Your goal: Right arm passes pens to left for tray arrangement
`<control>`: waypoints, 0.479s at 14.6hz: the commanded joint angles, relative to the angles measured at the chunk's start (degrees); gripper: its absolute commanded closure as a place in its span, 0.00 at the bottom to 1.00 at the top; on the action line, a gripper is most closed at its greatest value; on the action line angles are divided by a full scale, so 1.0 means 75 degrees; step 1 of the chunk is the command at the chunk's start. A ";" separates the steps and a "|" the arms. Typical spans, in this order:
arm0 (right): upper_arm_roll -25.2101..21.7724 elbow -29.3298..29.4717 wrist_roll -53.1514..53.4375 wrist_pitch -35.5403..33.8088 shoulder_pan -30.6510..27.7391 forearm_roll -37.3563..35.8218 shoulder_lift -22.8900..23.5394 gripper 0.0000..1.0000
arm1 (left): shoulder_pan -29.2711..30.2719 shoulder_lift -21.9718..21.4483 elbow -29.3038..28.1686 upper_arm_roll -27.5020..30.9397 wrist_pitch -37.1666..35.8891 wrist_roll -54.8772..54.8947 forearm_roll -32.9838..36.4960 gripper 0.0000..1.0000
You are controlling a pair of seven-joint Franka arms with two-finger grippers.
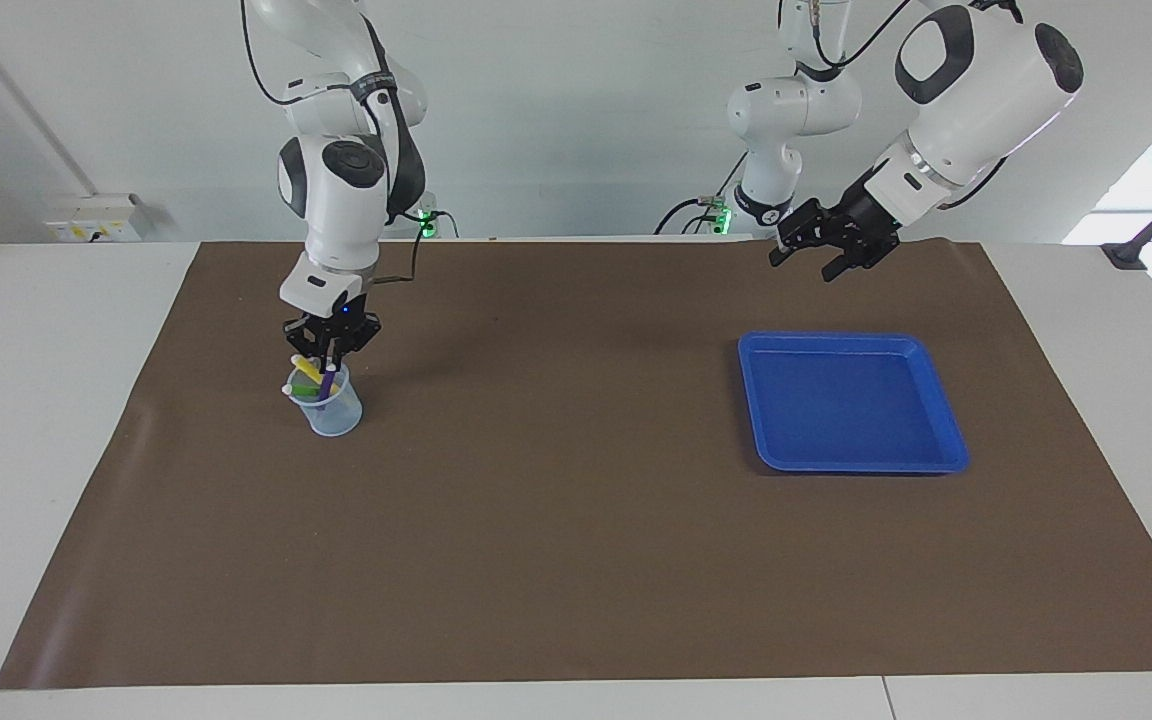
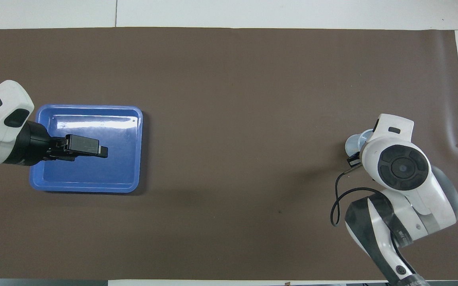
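Down at the clear cup (image 1: 328, 402), toward the right arm's end of the worktop (image 1: 576, 560), the right end effector (image 1: 328, 357) has its fingertips pinched on the purple pen (image 1: 324, 381), which stands with the yellow pen (image 1: 306, 368) and green pen (image 1: 308, 390) inside. Over at three o'clock in the facing view, the left end effector (image 1: 829, 247) hangs with fingers spread, above the blue tray (image 1: 944, 420).

You're looking at a robotics lab: two white robot arms (image 1: 341, 190) mounted at a white table (image 1: 56, 400) covered with a brown mat (image 1: 576, 560), plain white walls, cabling and a wall socket (image 1: 96, 218).
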 commanded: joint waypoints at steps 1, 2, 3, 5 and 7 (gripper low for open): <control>0.0031 -0.0069 -0.0030 0.0425 -0.0257 -0.0137 0.0071 1.00 | 0.0050 -0.0263 -0.0589 0.0030 0.0231 0.0140 -0.0959 0.00; 0.0031 -0.0058 -0.0018 0.0438 -0.0304 -0.0137 0.0095 1.00 | 0.0050 -0.0274 -0.0683 0.0030 0.0243 0.0140 -0.1264 0.00; 0.0031 -0.0023 -0.0018 0.0403 -0.0293 -0.0137 0.0095 1.00 | 0.0050 -0.0286 -0.0754 0.0030 0.0243 0.0129 -0.1511 0.00; 0.0031 0.0071 -0.0041 0.0251 -0.0305 -0.0126 0.0002 1.00 | 0.0178 -0.0263 -0.0953 0.0030 0.0208 0.0117 -0.2295 0.00; 0.0031 0.0351 -0.0135 -0.0344 -0.0305 -0.0079 -0.0174 1.00 | 0.0238 -0.0274 -0.1222 0.0030 0.0185 0.0129 -0.2824 0.00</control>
